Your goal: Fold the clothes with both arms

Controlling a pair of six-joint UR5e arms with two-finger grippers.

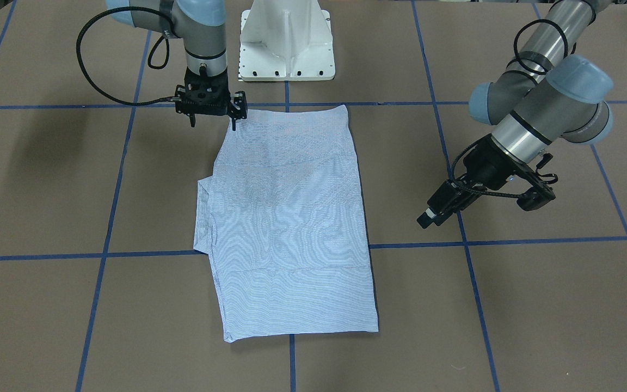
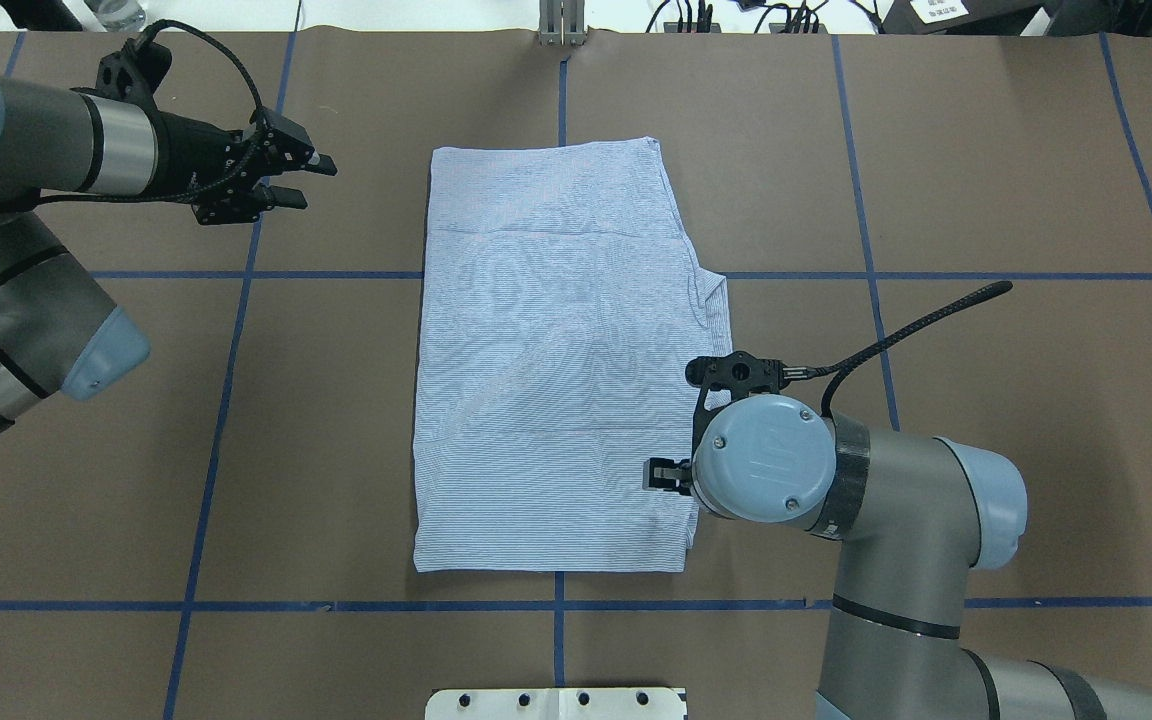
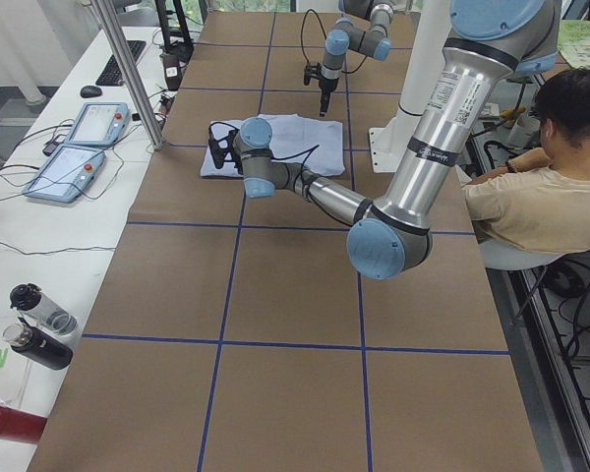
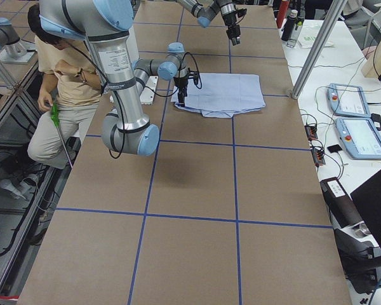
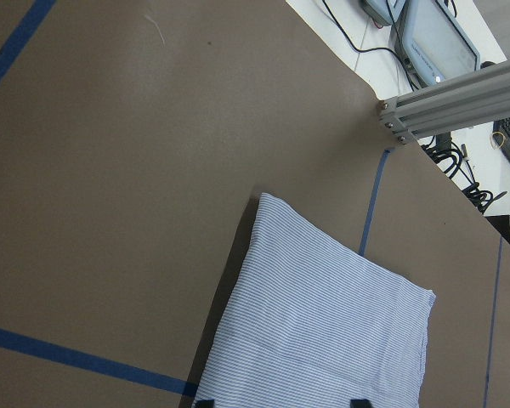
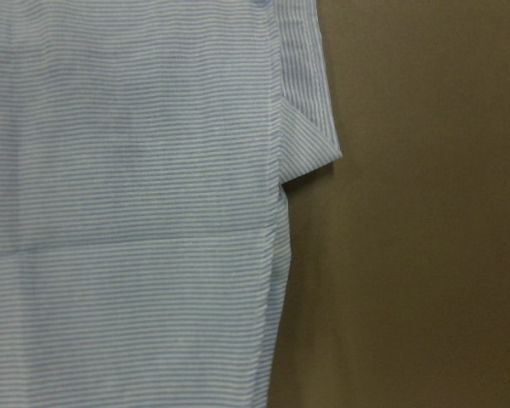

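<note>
Jaws spread; striped shirt (image 2: 556,370) folded rectangular

Soft, even light falls from above. On the desk (image 1: 47,326) a broad faint shadow lies beside the right end effector (image 1: 213,124), on its side away from the shirt (image 1: 292,228). A thin dark one lines the shirt's edge nearest the left end effector (image 1: 430,218). Moiré ripples cross the stripes in both wide views.

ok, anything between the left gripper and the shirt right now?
Nothing visible. The left gripper is open, off to the side of the folded shirt near one of its far corners. Only bare brown table lies between them.
</note>
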